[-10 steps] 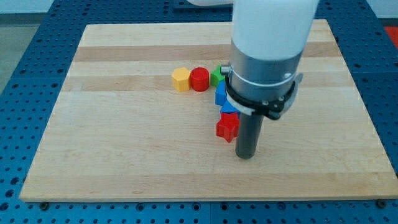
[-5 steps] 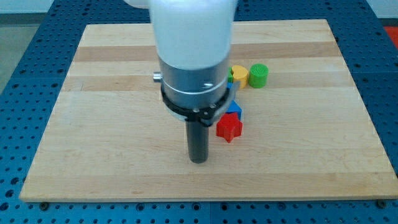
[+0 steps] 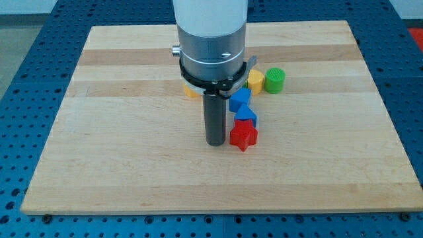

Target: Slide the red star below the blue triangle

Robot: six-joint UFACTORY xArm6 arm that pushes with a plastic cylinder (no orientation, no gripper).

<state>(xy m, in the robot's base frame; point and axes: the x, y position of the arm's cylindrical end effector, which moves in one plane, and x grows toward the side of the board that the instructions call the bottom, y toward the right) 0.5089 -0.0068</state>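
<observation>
The red star (image 3: pixel 243 135) lies on the wooden board (image 3: pixel 119 145), just right of centre. The blue triangle (image 3: pixel 246 116) sits directly above it toward the view's top, touching it. Another blue block (image 3: pixel 238 100) sits just above the triangle. My tip (image 3: pixel 214 143) rests on the board just left of the red star, very close to it or touching it. The arm's body hides the blocks behind it.
A green cylinder (image 3: pixel 275 80) and a yellow block (image 3: pixel 255 81) sit toward the view's upper right of the blue blocks. A yellow block's edge (image 3: pixel 189 91) peeks out left of the arm. The board lies on a blue perforated table (image 3: pixel 26 79).
My tip moved from right of the red star round to its left, then back up and right close to it. The red star has stayed in place.
</observation>
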